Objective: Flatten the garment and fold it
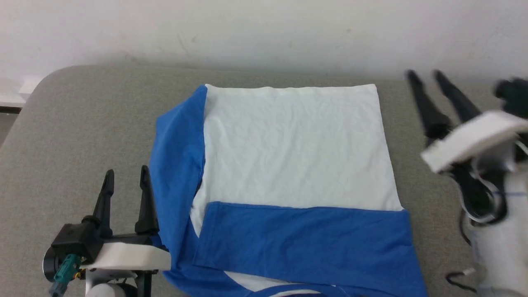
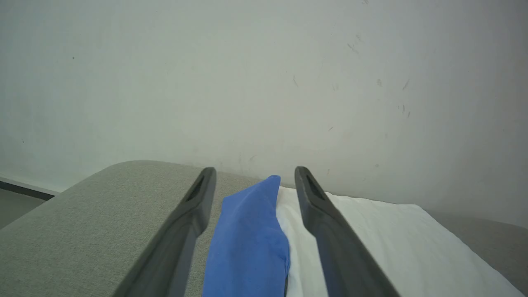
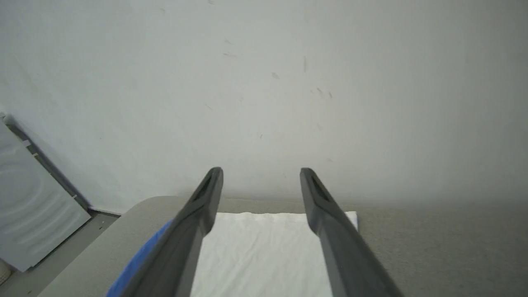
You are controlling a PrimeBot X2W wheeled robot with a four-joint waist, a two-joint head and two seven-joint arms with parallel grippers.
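Soft white shirt with bright blue sleeves (image 1: 288, 144) lying partly folded on a grey fabric-covered table (image 1: 82, 123)

Its white body is spread flat mid-table, one blue sleeve laid across the near part, the other folded along the left edge. The left gripper (image 1: 127, 175) stands just beside that left sleeve, its two dark fingers apart and holding nothing. The right gripper (image 1: 425, 75), blurred, hangs off the shirt's far right corner, clear of the cloth, fingers likewise parted and empty. A scuffed pale wall (image 1: 264, 33) rises behind the table
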